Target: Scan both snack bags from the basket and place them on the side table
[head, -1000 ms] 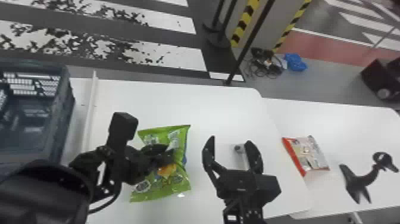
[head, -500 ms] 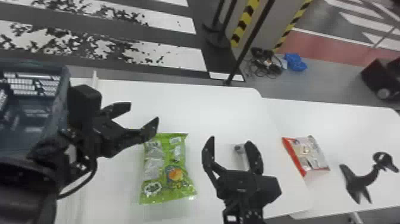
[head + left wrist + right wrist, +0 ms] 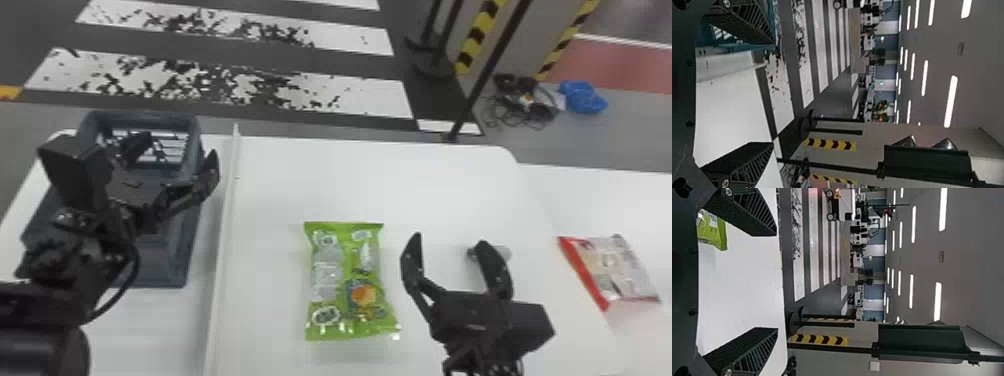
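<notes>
My left gripper is open over the grey-blue basket at the left; its spread fingers also show in the left wrist view, left gripper. Flat on the white table lies the green snack bag, untouched, between the two grippers. Just right of it my right gripper stands open and holds nothing; in the right wrist view, the right gripper has the green bag beyond one finger. The red and white snack bag rests on the side table at the right.
A small grey cylindrical item is behind a right gripper finger. A raised white strip runs between the basket and the green bag. Beyond the table's far edge, a dark pole rises from the floor.
My left gripper has let go of the green bag and moved left to above the basket. The head view has shifted, bringing more of the left side in. The right gripper has kept its pose.
</notes>
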